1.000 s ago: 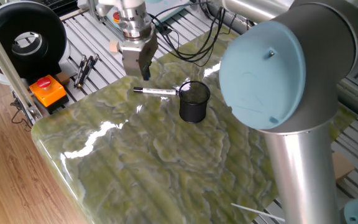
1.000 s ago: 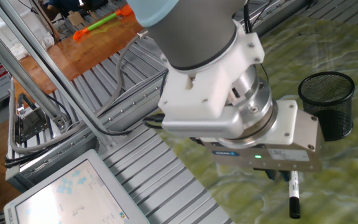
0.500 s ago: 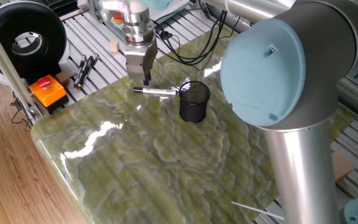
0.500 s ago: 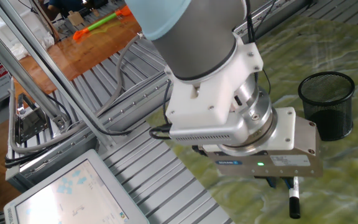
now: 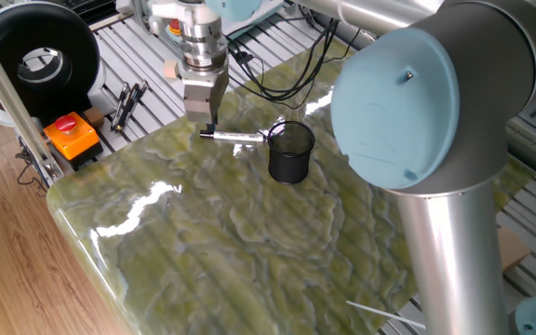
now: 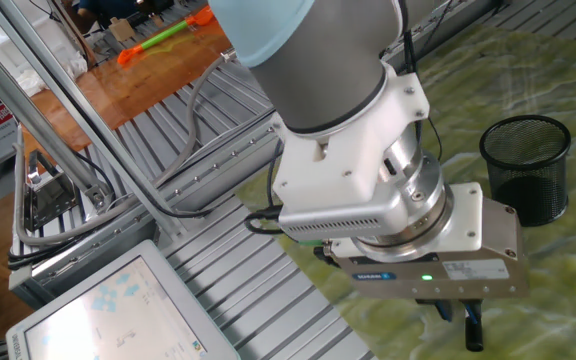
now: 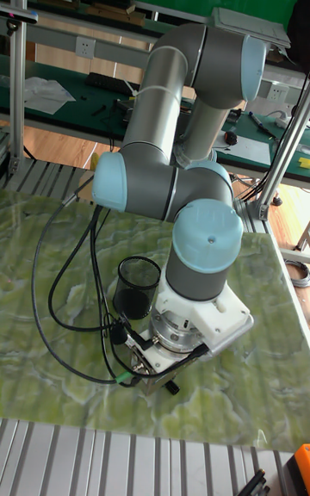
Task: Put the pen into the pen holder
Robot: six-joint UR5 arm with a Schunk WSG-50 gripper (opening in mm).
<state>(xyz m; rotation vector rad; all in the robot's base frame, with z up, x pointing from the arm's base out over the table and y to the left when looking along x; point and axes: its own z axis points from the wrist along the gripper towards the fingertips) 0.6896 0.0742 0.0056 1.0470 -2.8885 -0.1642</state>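
Note:
The pen [image 5: 242,138] lies flat on the green marble table, white barrel with dark ends, its right end near the pen holder [image 5: 291,152]. This black mesh cup stands upright and also shows in the other fixed view as the pen holder [image 6: 528,165] and in the tall view as the pen holder [image 7: 138,285]. My gripper [image 5: 209,127] points straight down over the pen's left end, fingers low on either side of it and open. In the other fixed view only the pen's dark end [image 6: 473,336] shows; the wrist hides the remainder.
An orange box with a red button [image 5: 71,133] sits at the table's left corner. Dark pens [image 5: 127,100] lie on the slatted metal beside it. A black reel [image 5: 35,54] stands behind. Black cables [image 5: 277,74] trail over the table's far edge. My arm's big elbow [image 5: 408,102] fills the right.
The gripper has turned about its vertical axis and come down toward the pen's left end. Pen and pen holder have not moved.

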